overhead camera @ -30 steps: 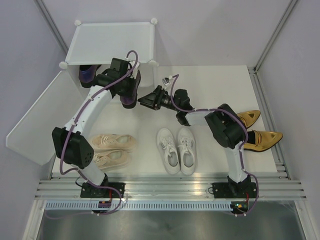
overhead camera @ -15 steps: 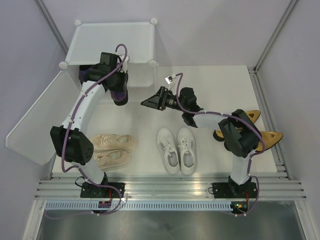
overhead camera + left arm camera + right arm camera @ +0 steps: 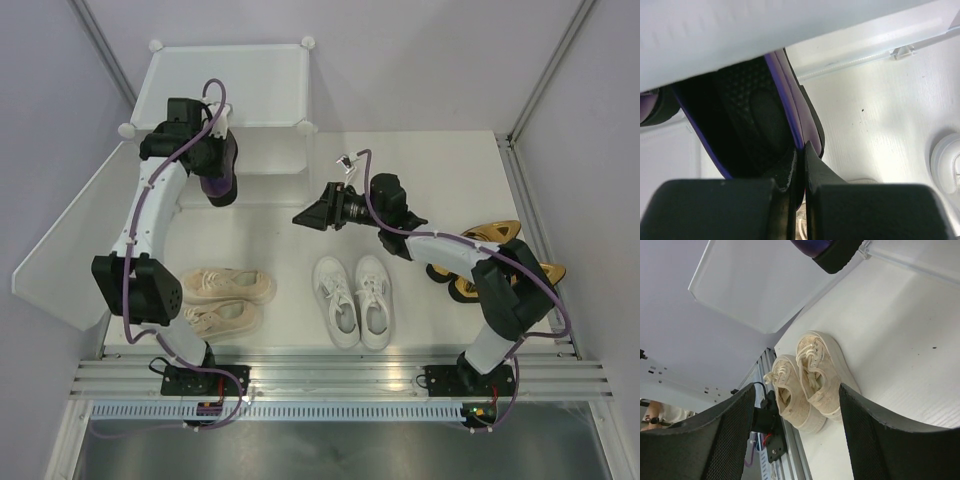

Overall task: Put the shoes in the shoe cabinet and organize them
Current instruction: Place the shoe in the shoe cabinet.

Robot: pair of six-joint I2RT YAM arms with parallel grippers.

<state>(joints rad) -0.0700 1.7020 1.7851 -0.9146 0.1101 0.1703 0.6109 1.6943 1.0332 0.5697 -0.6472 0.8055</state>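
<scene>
1. While the left arm is at the far cabinet, the near row reads: a pair of beige lace-up sneakers [image 3: 225, 300] at 7 o'clock of table centre and a pair of white lace-up sneakers [image 3: 352, 300] at 6 o'clock. Both pairs sit side by side on the white table [image 3: 420, 170], not yet stowed.
2. The metallic gold pointed heels [image 3: 495, 232] are at 4 o'clock, partly hidden under the right arm's links.
3. Mid-table, the right gripper [image 3: 303, 217] hangs with jaws spread and nothing between them. Its camera looks through the gap at the beige pair.
4. At 11 o'clock the left gripper [image 3: 208, 168] is clenched on the side wall of one glossy purple loafer [image 3: 218, 185]. The wrist view shows the fingertips [image 3: 785, 172] pinching the thin rim.
5. The loafer is at the mouth of the white translucent plastic cube cabinet [image 3: 225, 85], left side. It is partly under the panel, with one end poking out toward 6 o'clock.
6. My read of the step in hand is inserting this loafer:
   - Slide it straight in toward 12 o'clock.
   - Keep the wrist low under the panel.
   - Set the sole flat before letting go; a rim pinch could let the shoe swing.
   - Keep the right arm clear.
7. Contents: the top panel blocks the overhead look.
   - A purple shape [image 3: 650, 105] at the wrist view's left edge is likely the mate, but I cannot confirm it.
   - The hinged white door panel [image 3: 60, 250] is swung open toward 8 o'clock.
</scene>
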